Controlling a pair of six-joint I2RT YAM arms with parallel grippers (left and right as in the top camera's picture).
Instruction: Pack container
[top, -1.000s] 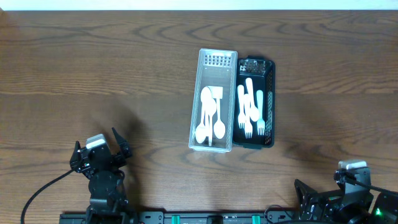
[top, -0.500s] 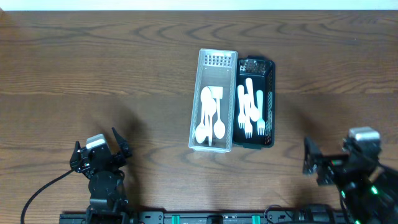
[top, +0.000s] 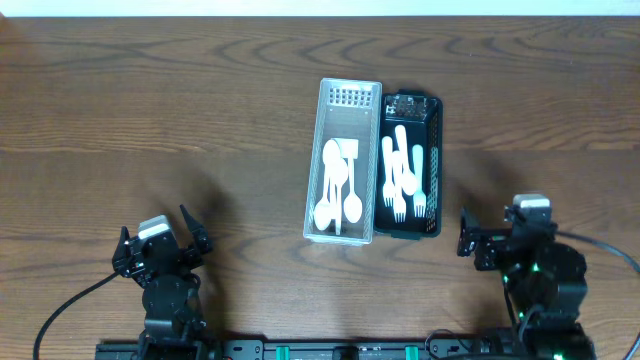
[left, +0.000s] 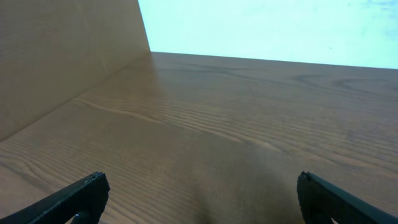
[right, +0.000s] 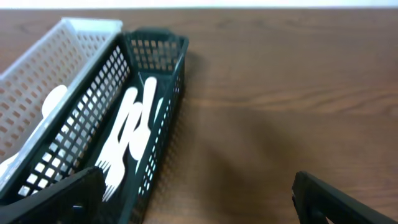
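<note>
A white mesh container (top: 343, 110) holds several white spoons (top: 335, 190). Touching its right side, a black mesh container (top: 434, 150) holds several white forks (top: 402, 175). Both show in the right wrist view, the black one (right: 163, 124) with forks (right: 127, 134) and the white one (right: 43, 81) to its left. My right gripper (top: 500, 243) is open and empty, raised at the front right, just right of the black container's near end. My left gripper (top: 160, 240) is open and empty at the front left, far from both containers, over bare wood (left: 205, 155).
The wooden table (top: 150, 110) spreads wide on both sides of the containers. A tan wall panel (left: 62, 56) stands at the left in the left wrist view. A white strip (top: 320, 8) runs along the table's far edge.
My right arm has come up from the front right edge and moved left toward the black container. The left arm and both containers have not moved.
</note>
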